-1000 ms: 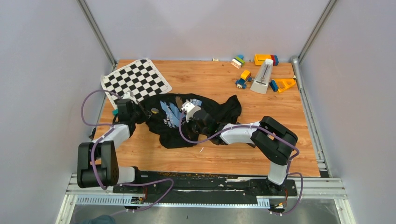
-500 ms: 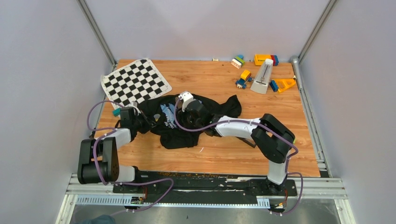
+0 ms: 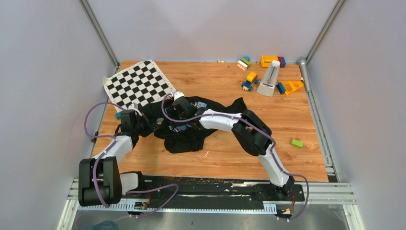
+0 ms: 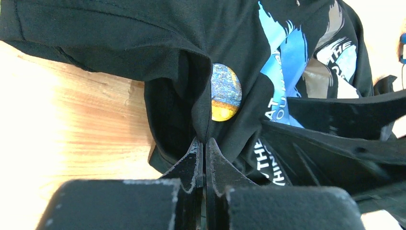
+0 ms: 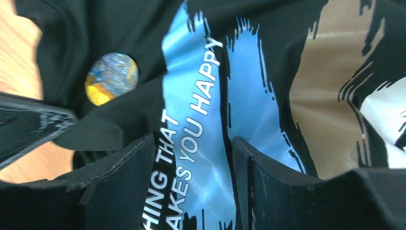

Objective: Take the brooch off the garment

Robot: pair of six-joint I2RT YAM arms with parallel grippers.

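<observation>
At left, left hand (image 4: 203, 143) fully closed, pinching a fold of the shirt (image 4: 119, 38) bunched on the tabletop (image 4: 57, 124). Just right of that fold and above the fingertips, pinned to the cloth: the brooch (image 4: 226, 92), a small round disc speckled blue above and yellow below, not yet freed. Farther right, right hand (image 5: 192, 141) partly open and empty, straddling the blue lettered print (image 5: 201, 105), near the brooch but not on it, the disc toward the upper left of the right wrist view. Likely faults from here, as judged:

- Closing in this position, catching only printed cloth and no disc.
- Approaching askew and nudging the disc under a wrinkle, beyond reach of the fingertips.
- Pulling hard on the disc with the pin fastened, dragging the soft cloth along, tearing it, or stripping the fold out of the left pinch.
- Knocking against the left hand, given the closeness of the two around the brooch.

Fastening at the back hidden; kind of clasp impossible to tell, hence no sure direction of pull.
</observation>
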